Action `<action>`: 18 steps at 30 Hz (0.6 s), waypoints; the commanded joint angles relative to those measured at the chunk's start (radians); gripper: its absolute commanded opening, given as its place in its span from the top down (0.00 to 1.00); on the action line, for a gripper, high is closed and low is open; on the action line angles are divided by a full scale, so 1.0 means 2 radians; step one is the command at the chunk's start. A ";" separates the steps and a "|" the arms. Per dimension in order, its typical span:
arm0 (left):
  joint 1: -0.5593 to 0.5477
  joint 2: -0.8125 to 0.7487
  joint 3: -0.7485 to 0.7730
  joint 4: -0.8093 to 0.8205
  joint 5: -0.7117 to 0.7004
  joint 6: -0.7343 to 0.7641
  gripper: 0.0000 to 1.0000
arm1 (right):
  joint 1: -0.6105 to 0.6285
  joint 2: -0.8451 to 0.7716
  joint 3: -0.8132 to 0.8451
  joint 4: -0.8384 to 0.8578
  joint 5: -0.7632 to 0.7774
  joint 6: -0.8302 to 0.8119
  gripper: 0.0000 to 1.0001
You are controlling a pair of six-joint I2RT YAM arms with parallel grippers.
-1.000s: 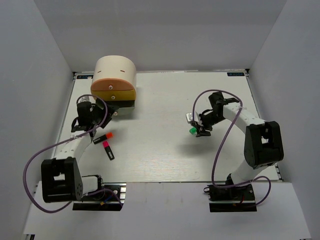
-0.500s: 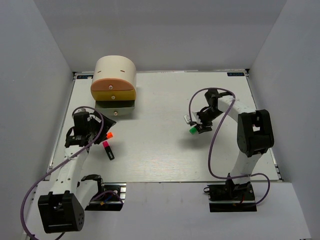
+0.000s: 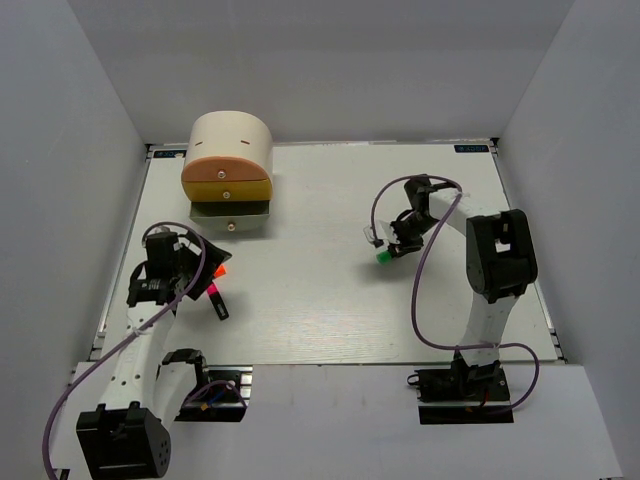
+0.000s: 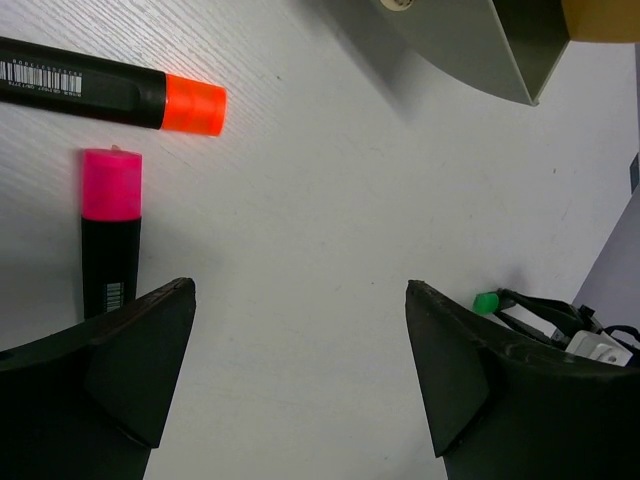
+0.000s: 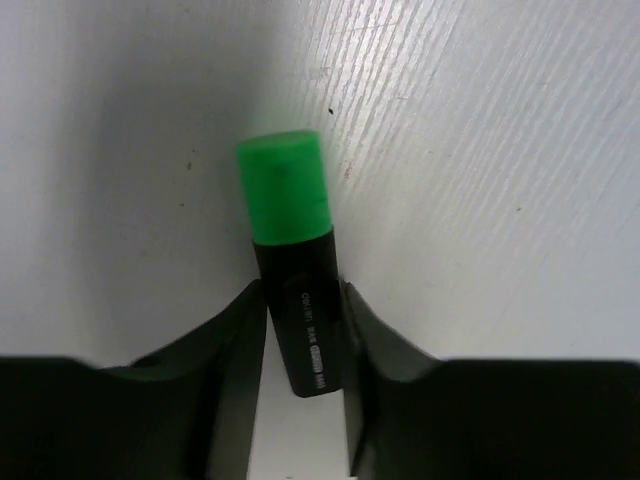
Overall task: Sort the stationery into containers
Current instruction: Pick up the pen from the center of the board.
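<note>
My right gripper (image 5: 305,320) is shut on the black body of the green-capped marker (image 5: 295,260), which lies on the table with its cap (image 3: 383,257) pointing away from the fingers. The left gripper (image 4: 300,300) hangs open over bare table. Just ahead of its left finger lie the pink-capped marker (image 4: 110,240) and the orange-capped marker (image 4: 100,85), both untouched. At the back left stands the cream cabinet (image 3: 232,140), with its orange and yellow drawers shut and the dark lowest drawer (image 3: 232,212) pulled out.
A small white piece (image 3: 374,236) is part of the right gripper (image 3: 396,243). The open drawer's corner (image 4: 480,50) shows at the top of the left wrist view. Grey walls close in the table on three sides.
The right gripper's fingers have closed onto the green marker. The left arm has drawn back from the drawer toward the near left, its gripper still open by the orange and pink markers.
</note>
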 commanded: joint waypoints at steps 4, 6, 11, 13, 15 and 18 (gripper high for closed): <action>0.002 -0.021 -0.007 -0.028 -0.013 -0.022 0.02 | 0.002 0.010 0.017 -0.051 0.009 -0.004 0.87; 0.002 -0.021 -0.013 -0.032 -0.013 -0.033 0.02 | 0.004 0.002 0.032 -0.074 -0.022 -0.007 0.94; 0.002 -0.011 -0.029 -0.043 -0.008 -0.059 0.01 | 0.037 -0.035 0.111 -0.109 -0.122 0.036 0.97; 0.002 -0.011 -0.034 -0.043 -0.004 -0.064 0.01 | 0.061 -0.043 0.138 -0.073 -0.146 0.091 0.99; 0.002 -0.016 -0.039 -0.038 -0.004 -0.071 0.01 | 0.100 -0.057 0.150 -0.009 -0.136 0.172 1.00; 0.002 -0.028 -0.039 -0.043 -0.008 -0.071 0.01 | 0.142 -0.049 0.184 0.061 -0.125 0.215 1.00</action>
